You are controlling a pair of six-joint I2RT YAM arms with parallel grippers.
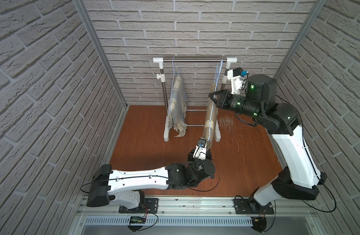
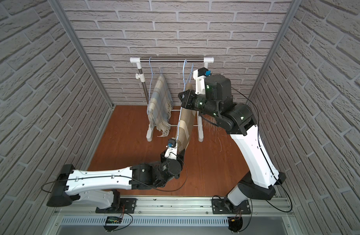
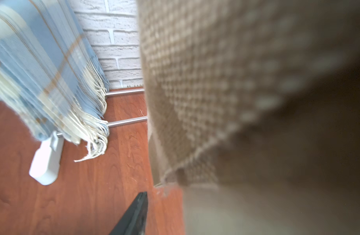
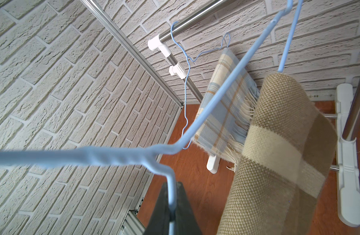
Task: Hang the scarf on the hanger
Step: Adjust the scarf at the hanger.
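The tan checked scarf (image 1: 210, 116) is draped over the blue wire hanger (image 4: 118, 157) held up in front of the rack rail (image 1: 195, 60). Its tail slants down to the left gripper (image 1: 208, 152); we cannot tell whether those jaws pinch the cloth. The right gripper (image 4: 172, 189) is clamped on the hanger's wire. We judge hanging nearly finished: next, free the tail so it drops straight.

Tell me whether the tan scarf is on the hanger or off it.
On it. In the right wrist view, the tan scarf loops over a wire of the blue hanger and hangs down from there.
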